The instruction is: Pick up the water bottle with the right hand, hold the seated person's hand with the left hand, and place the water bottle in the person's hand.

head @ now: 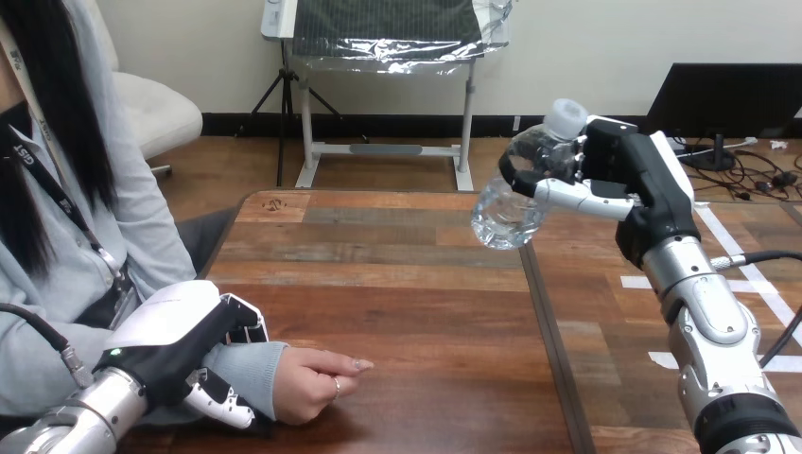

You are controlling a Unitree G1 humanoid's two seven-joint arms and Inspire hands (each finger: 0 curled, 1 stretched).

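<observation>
Held aloft right of centre in the upper half of the frame: a clear, crinkled plastic water bottle (508, 206) with a round white cap (566, 117), tilted, cap up and to the right, base down and to the left, clear of the tabletop. Clamped just under the neck by the black-and-white right hand (626, 168), fingers (579, 197) curled round the bottle's upper body, silver forearm running down to the lower right corner. Below and around, a brown wooden plank table (426, 284) with a dark seam running down it right of centre. Well apart from the bottle, at lower left, the person's hand (310, 380), resting on the table in a loose fist, one finger stretched toward the right. Just left of it, the black-and-white left hand (180, 331), white shell on top, fingers wrapped over and under the person's wrist (253, 367) at the cuff of the grey-blue sleeve, gripping it.
</observation>
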